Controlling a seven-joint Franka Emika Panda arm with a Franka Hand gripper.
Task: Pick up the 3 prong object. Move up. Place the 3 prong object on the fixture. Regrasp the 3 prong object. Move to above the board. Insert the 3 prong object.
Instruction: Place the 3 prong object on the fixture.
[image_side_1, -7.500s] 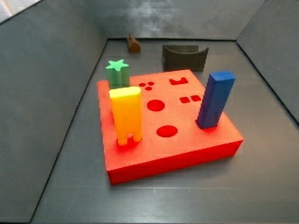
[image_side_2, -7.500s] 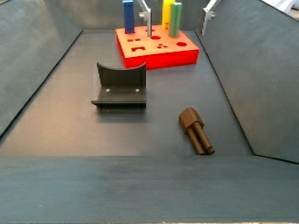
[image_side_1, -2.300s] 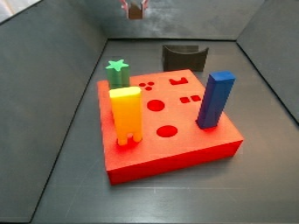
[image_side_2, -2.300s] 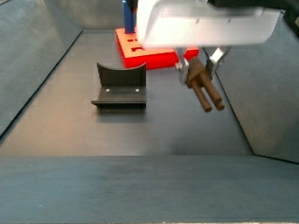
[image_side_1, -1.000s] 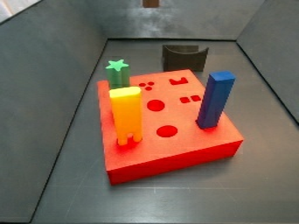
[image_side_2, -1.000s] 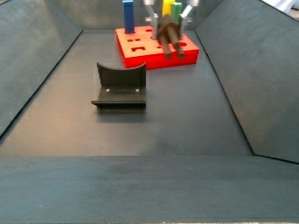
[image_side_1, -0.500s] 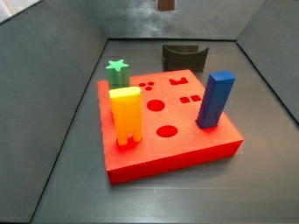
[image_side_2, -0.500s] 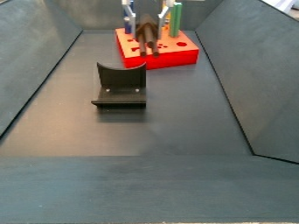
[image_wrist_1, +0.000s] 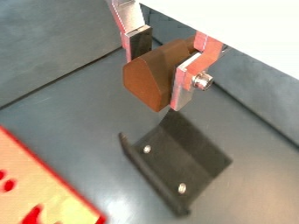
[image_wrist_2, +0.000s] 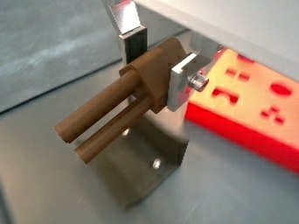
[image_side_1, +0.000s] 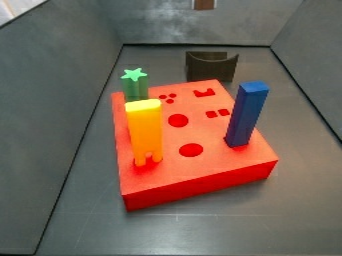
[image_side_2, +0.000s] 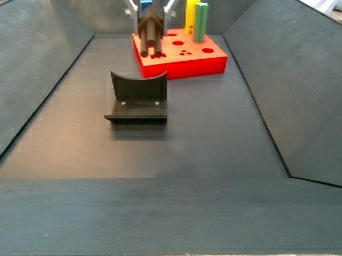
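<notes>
3 prong object (image_wrist_2: 122, 118) clamped in end effector (image_wrist_2: 158, 68), held above fixture (image_wrist_2: 146, 171); prongs pointed forward-down.

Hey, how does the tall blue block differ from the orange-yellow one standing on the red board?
The blue block is a plain square post of one colour; the orange-yellow block fades from yellow on top to orange below and ends in legs. The blue block stands at the board's opposite side. Both stand upright in the board. The hand holds the 3 prong object above the fixture.

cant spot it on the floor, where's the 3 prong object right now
The gripper holds the 3 prong object in the air above the fixture, with the board beside.
</notes>
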